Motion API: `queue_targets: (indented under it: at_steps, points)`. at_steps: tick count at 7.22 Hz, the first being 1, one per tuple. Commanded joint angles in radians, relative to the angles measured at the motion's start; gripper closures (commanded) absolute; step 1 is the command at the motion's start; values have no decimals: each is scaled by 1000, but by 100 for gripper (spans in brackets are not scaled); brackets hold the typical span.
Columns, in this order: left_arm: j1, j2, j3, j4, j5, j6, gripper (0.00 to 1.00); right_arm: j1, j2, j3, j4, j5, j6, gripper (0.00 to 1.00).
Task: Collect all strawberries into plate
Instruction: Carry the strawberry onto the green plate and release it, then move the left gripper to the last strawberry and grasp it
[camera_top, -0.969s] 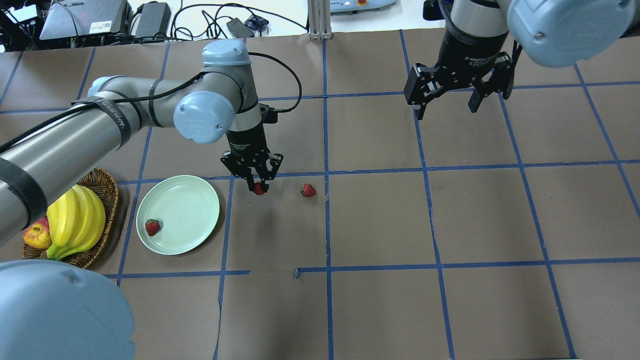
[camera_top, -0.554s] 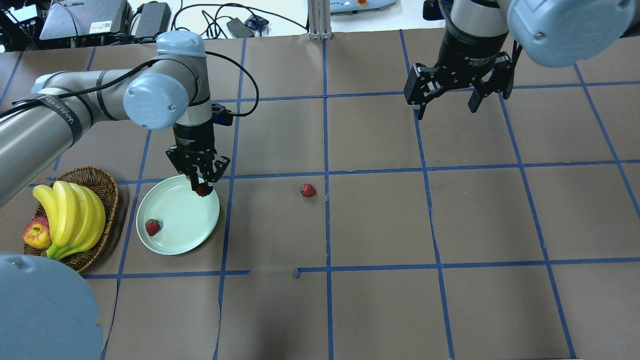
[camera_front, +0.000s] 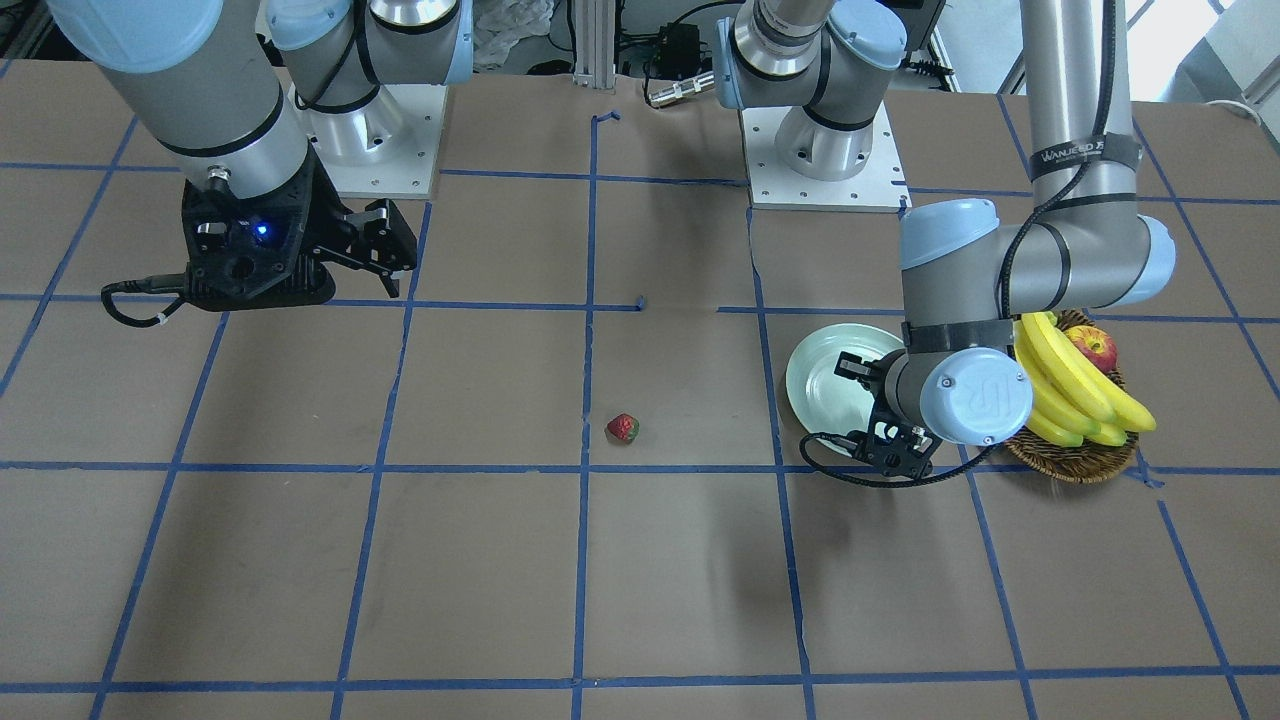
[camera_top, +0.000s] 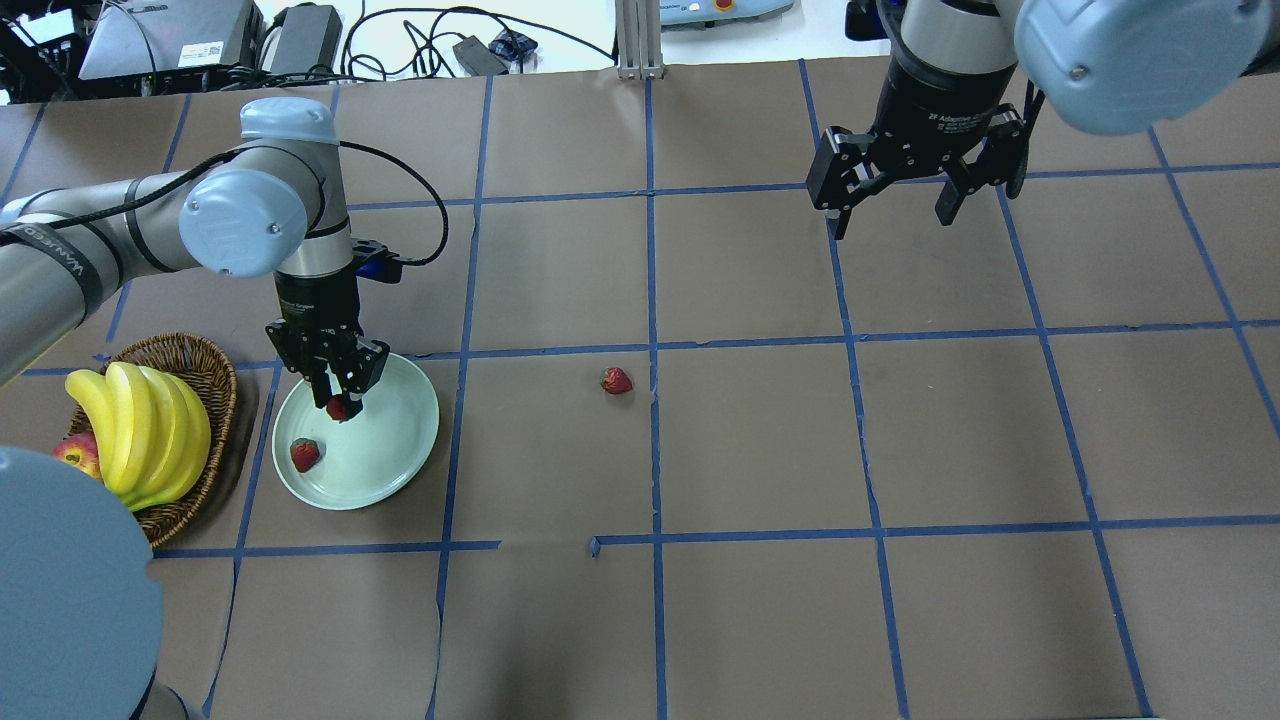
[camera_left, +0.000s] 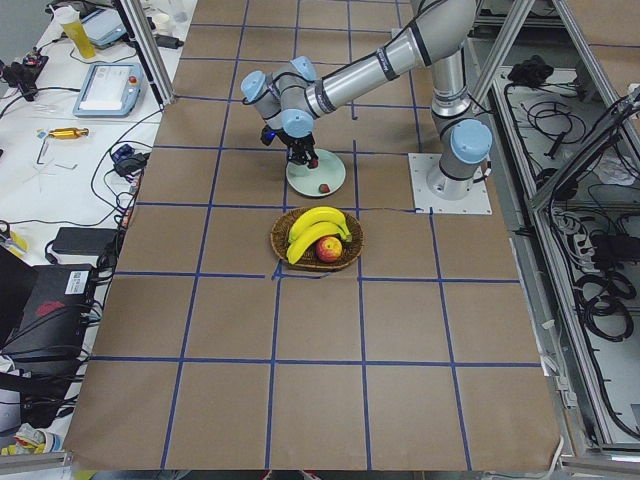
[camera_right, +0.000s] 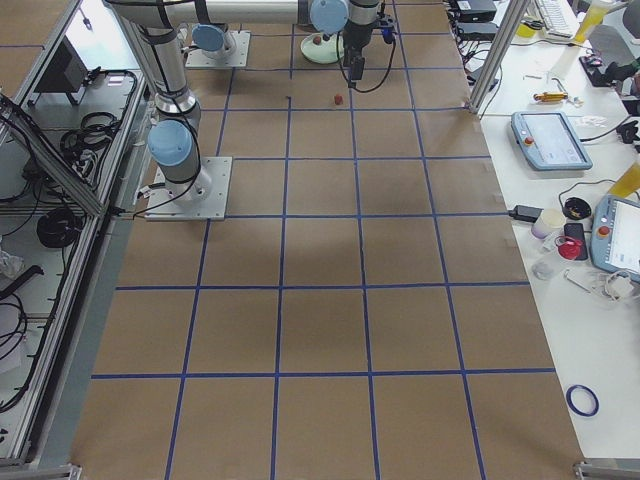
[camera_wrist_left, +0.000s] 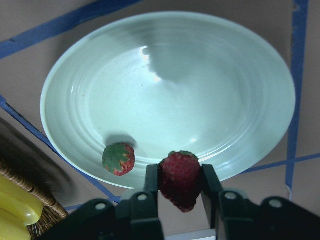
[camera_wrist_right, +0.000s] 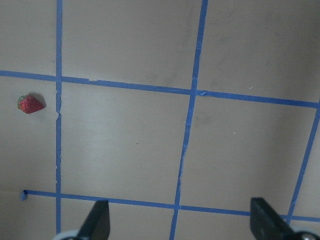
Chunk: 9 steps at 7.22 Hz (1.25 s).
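Observation:
My left gripper (camera_top: 338, 403) is shut on a strawberry (camera_wrist_left: 180, 177) and holds it over the far part of the mint-green plate (camera_top: 390, 445). A second strawberry (camera_top: 305, 454) lies inside the plate near its left rim; it also shows in the left wrist view (camera_wrist_left: 119, 158). A third strawberry (camera_top: 616, 380) lies on the brown table to the right of the plate; it also shows in the front view (camera_front: 622, 428) and the right wrist view (camera_wrist_right: 30, 104). My right gripper (camera_top: 893, 215) is open and empty, high over the far right of the table.
A brown wicker basket (camera_top: 205, 380) with bananas (camera_top: 140, 435) and an apple (camera_top: 72, 452) stands just left of the plate. Blue tape lines grid the brown table. Cables and boxes lie beyond the far edge.
My left arm has carried the strawberry leftward from the bare table to over the plate. The right arm has not moved.

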Motion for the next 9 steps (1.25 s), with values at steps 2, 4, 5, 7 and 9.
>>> queue_targets:
  at_steps: [2,4,5,7,9]
  points:
    - [-4,19,17,10,-71,-26,0,0,0,0,1,-3,0,0]
    - [-59,25,60,27,-226,-173,0,0,0,0,1,-3,0,0]
    - [-113,20,62,84,-284,-273,0,0,0,0,0,-4,0,0]
    - [-203,0,60,170,-433,-469,0,0,0,0,1,-4,0,0]
    - [-259,-62,53,240,-557,-592,0,0,0,0,1,-4,0,0]
